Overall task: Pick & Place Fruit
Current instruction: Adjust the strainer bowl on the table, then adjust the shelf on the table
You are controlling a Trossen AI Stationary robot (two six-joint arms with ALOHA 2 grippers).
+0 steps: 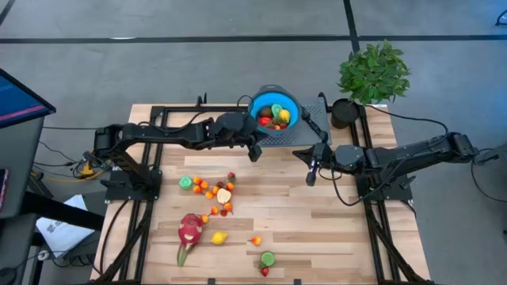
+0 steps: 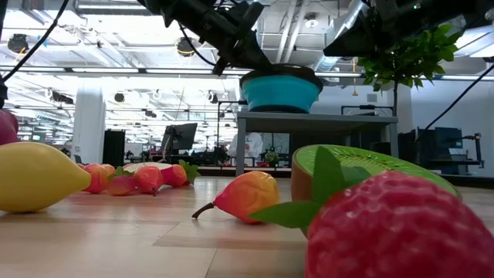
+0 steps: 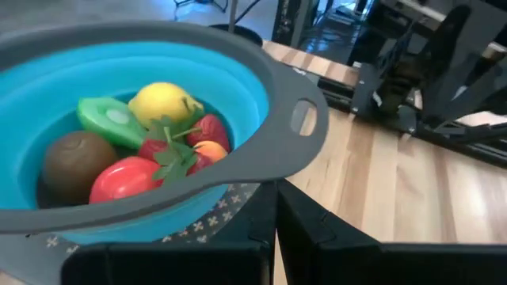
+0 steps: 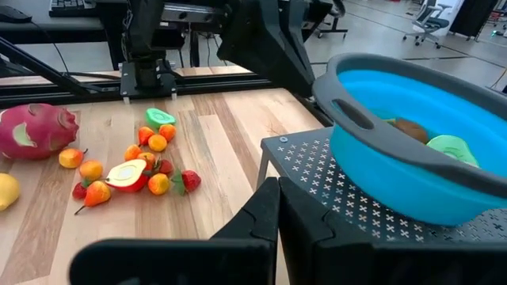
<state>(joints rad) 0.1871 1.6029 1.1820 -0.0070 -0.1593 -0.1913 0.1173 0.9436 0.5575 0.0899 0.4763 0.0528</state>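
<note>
The left gripper [image 1: 255, 150] and right gripper [image 1: 311, 174] are hovering pinched together and empty beside the blue bowl [image 1: 260, 101]; some fruit [image 3: 150, 146] is sitting inside; the dragon fruit [image 1: 190, 229] and perhaps twenty others are lying on the table [image 1: 317, 229].

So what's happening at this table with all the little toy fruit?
Two robot arms are moving toy fruit into a blue bowl on a small raised stand at the table's far edge. Several pieces already lie in it. Right now neither arm carries anything: the left end effector and the right end effector are both shut and empty, beside the stand. Many small fruits and a dragon fruit lie on the wooden table.
</note>
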